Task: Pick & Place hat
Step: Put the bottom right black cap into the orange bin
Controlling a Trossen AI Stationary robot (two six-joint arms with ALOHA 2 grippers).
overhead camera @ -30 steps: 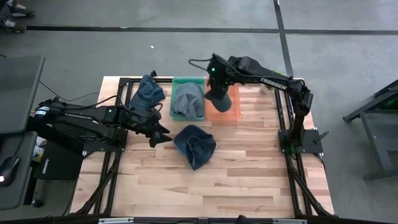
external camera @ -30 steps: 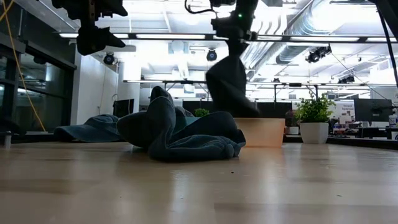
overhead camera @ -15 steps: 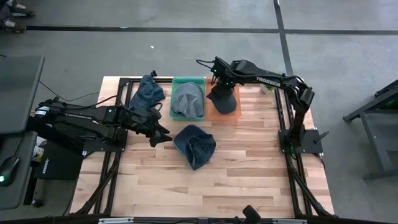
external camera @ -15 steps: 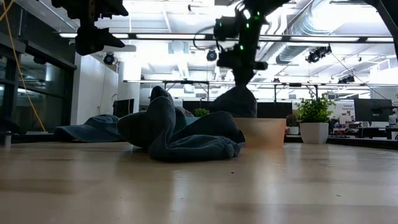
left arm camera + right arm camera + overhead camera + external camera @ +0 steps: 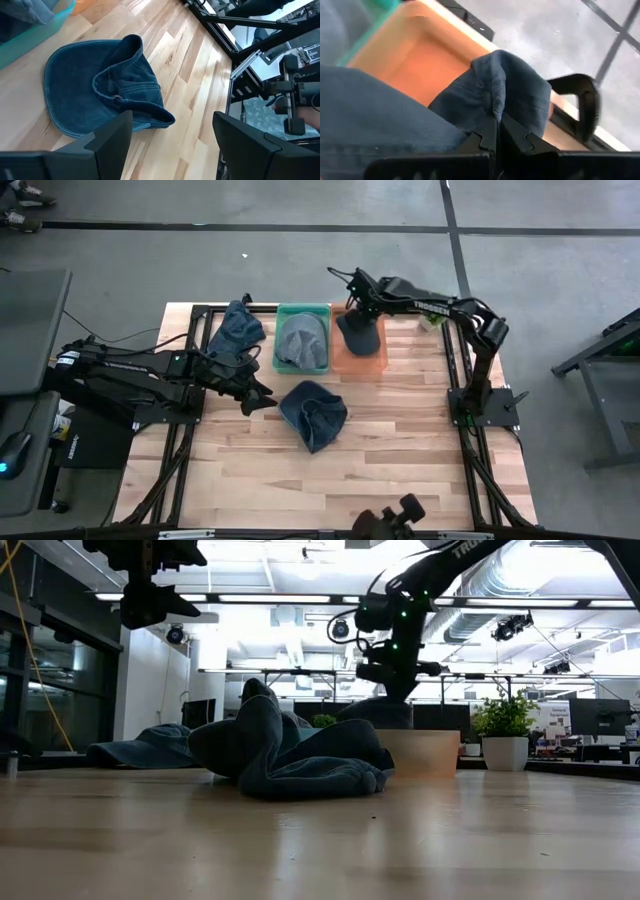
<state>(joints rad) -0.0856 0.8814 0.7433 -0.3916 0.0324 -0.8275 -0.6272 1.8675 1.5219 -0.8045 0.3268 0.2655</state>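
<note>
In the high view the right claw is at the upper centre of the frame, over the orange bin. It is closed on a dark blue denim hat, which hangs down into this bin. The right wrist view shows the grip much better: the two dark fingers are pressed together on a fold of the hat's cloth, and the orange inner wall of the bin is seen behind it. The high view does not show this pinch.

To the left of the orange bin stands a green bin, touching it, with a grey hat inside. One more blue hat lies on the table at the left of the green bin. A fourth hat, crumpled and dark blue, lies on the wood near the middle of the frame, below the bins.

The left claw is at the centre left, near this crumpled hat but apart from it. Its fingers are spread wide and hold nothing. In the left wrist view the crumpled hat lies with its opening upward and the inner band visible, which the high view does not show.

The low view shows the left claw well above the table at the upper left, and the crumpled hat as a heap in front of the orange bin. There the right claw is just over the bin's rim.
</note>
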